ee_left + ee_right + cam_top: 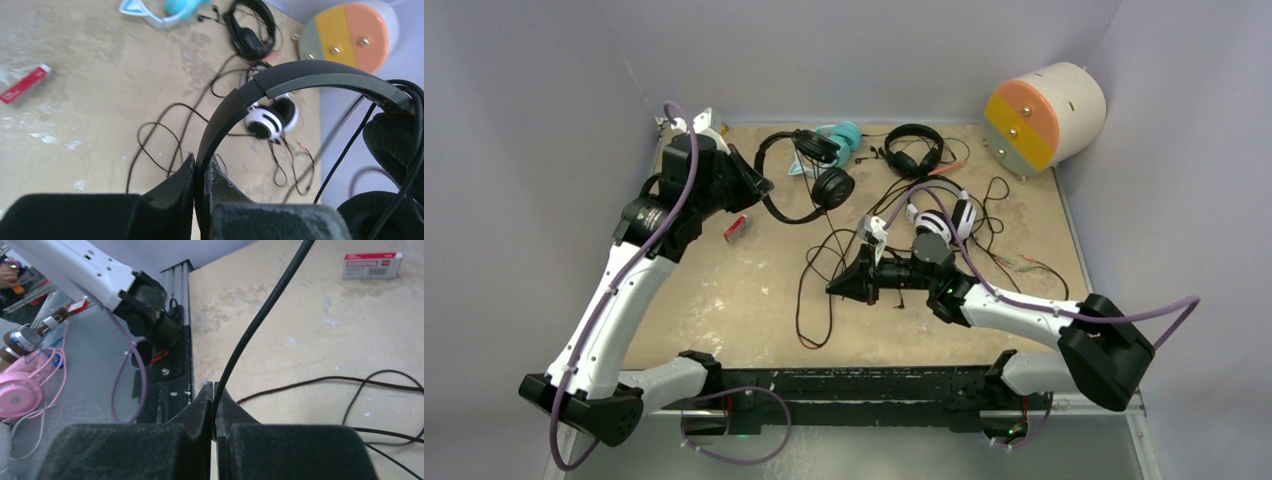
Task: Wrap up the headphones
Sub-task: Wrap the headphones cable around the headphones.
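Our all-black over-ear headphones [834,187] hang in the air over the left of the tan tabletop [724,300], held by the curved black headband [310,75]. The left gripper [762,187] is clamped tight on that band, one dark finger [175,185] pressed against each side, and the padded ear cups [395,140] hang close by our left wrist camera. The cups do not touch the table.

Just behind them lies the teal cat-eared headset [844,135]. To its right is the black headset with red accents [914,150], and nearer the middle the white-and-black headset [944,220]. Their leads sprawl in loose loops across the centre of the table.

The right gripper [836,288] is well above the middle of the table, its fingers closed on a thin black cable [260,315] that runs up and away from the pinch. We cannot tell which headset that cable belongs to.

A small red box [736,229] lies flat near the left gripper. A cream cylinder with an orange, yellow and grey-green face [1039,118] lies on its side at the far right corner. Off the table's near edge, our right wrist camera catches a pink headset [20,385].
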You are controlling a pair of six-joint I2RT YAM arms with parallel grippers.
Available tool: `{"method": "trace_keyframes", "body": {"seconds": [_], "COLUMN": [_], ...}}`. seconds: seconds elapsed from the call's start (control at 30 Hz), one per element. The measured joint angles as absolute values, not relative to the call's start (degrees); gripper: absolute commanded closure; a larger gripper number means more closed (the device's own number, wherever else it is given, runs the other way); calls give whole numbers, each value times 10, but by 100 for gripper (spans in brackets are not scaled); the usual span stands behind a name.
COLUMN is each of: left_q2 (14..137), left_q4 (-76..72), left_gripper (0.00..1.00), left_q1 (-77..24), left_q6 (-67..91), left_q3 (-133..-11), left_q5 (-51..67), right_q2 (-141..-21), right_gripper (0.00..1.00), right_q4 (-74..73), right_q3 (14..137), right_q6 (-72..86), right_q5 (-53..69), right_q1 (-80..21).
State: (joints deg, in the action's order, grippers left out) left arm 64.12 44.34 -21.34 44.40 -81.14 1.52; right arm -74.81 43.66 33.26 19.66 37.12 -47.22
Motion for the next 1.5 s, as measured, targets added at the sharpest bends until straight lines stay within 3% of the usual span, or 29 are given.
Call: {"method": "trace_keyframes", "body": {"seconds": [0.13,0.27,0.43,0.6,0.87,1.2,1.5], "left_q2": [660,663,697,750,808,822,791], "left_q4": [427,415,432,478,580,604,577], "left_gripper": [100,100,100,100,100,100,100], "left_q1": [-215,-215,-230,-316,-369,-388,-388], "left_q6": [433,397,374,362,357,311,253], "left_q3": [-799,-760,-755,-755,-753,-751,-717], "left_q5": [-69,-166,-266,-388,-515,-446,-303], "right_q2": [-710,-677,-722,-760,-822,-822,-826], "right_gripper": [100,100,100,95,93,90,80], "right_q4": [425,313,143,27,-160,-119,-45], "right_q3": [331,382,530,593,735,708,693], "right_q6": [207,194,149,108,34,-37,-55], "right_q5": [369,360,354,329,157,-43,-93], "right_q1": [-485,-487,-487,-488,-488,-490,-491]}}
